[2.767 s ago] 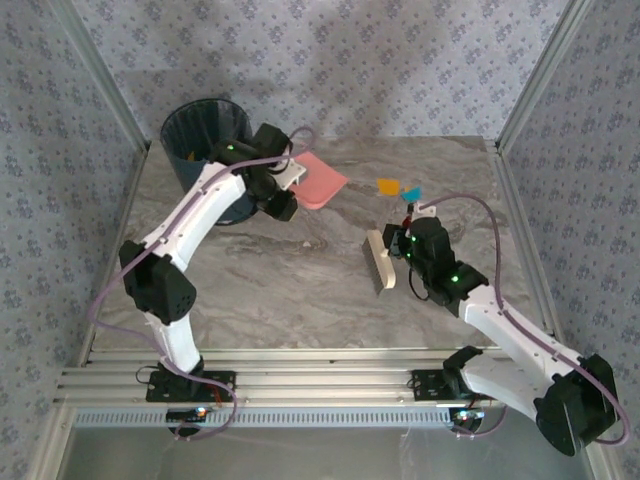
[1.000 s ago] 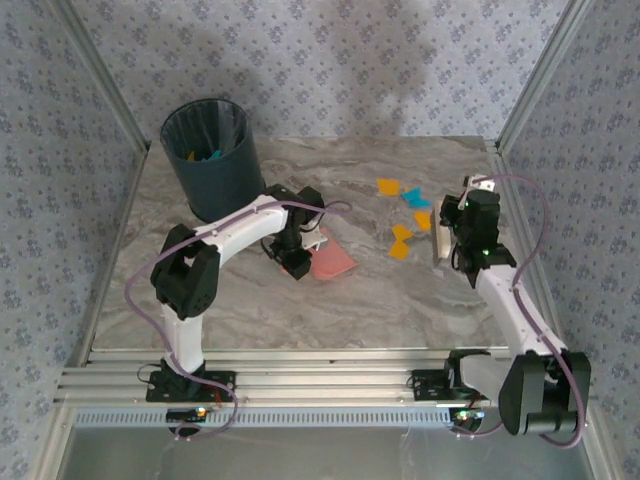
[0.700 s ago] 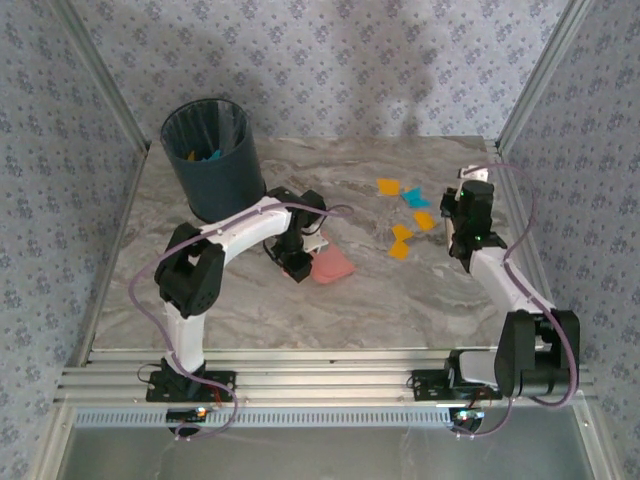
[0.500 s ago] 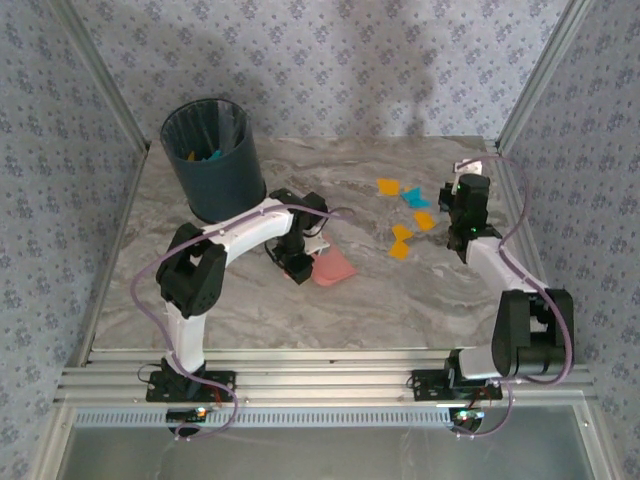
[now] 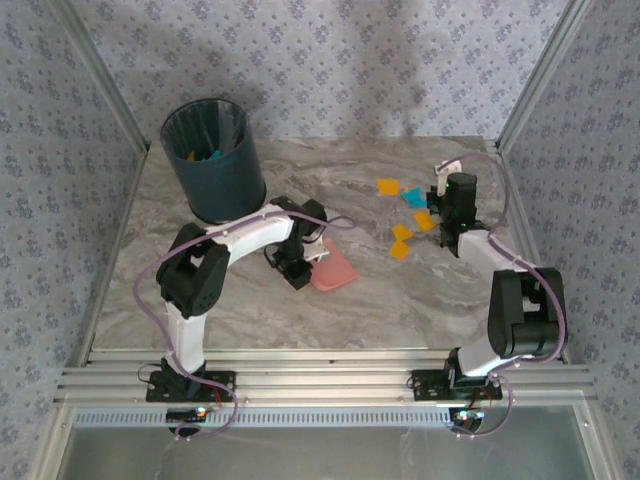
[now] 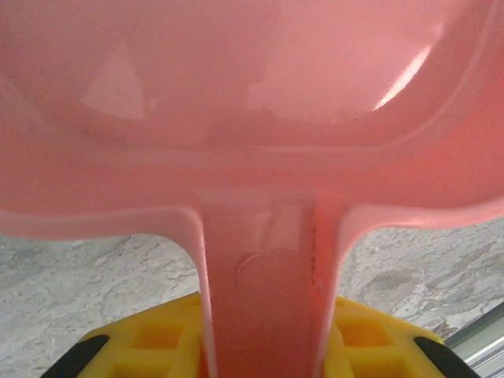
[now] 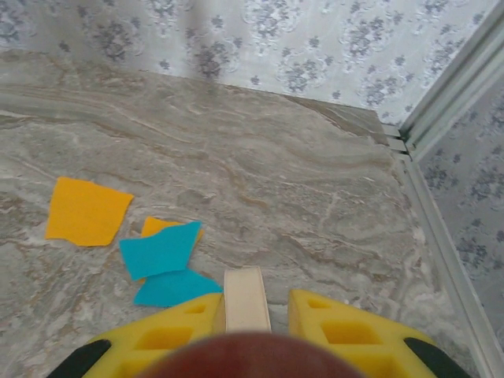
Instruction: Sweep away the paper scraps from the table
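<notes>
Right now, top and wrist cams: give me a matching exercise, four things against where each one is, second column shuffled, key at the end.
Things:
1. pink dustpan
2. brush
3. paper scraps
4. dark bin

Places:
A. standing at the far left corner of the table
B. clamped in the right gripper
C. lying loose on the marble, right of centre
D. handle clamped in the left gripper

Pairs: 1-D, 2-B, 3-C, 4-A
</notes>
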`<state>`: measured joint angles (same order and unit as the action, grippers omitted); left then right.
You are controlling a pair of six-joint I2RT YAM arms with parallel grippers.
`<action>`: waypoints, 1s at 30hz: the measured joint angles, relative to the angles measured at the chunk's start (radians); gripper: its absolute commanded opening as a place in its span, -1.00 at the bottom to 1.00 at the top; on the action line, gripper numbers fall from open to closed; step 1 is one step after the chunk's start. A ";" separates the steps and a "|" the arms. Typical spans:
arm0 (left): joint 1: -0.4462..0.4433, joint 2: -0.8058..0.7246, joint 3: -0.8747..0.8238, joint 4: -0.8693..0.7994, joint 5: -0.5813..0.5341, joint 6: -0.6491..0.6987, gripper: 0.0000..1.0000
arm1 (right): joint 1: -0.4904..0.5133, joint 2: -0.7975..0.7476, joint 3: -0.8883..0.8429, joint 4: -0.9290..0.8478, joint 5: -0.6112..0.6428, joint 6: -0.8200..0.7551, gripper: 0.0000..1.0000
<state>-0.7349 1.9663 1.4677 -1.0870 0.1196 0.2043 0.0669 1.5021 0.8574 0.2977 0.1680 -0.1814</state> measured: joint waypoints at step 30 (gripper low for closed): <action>-0.021 -0.014 -0.025 0.018 -0.001 0.046 -1.00 | 0.378 -0.154 -0.107 -0.113 0.044 0.108 -1.00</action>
<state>-0.7559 1.9518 1.4429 -1.0691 0.1188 0.2504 0.4450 1.3483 0.7502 0.1848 0.2119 -0.0738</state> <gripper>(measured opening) 0.271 0.259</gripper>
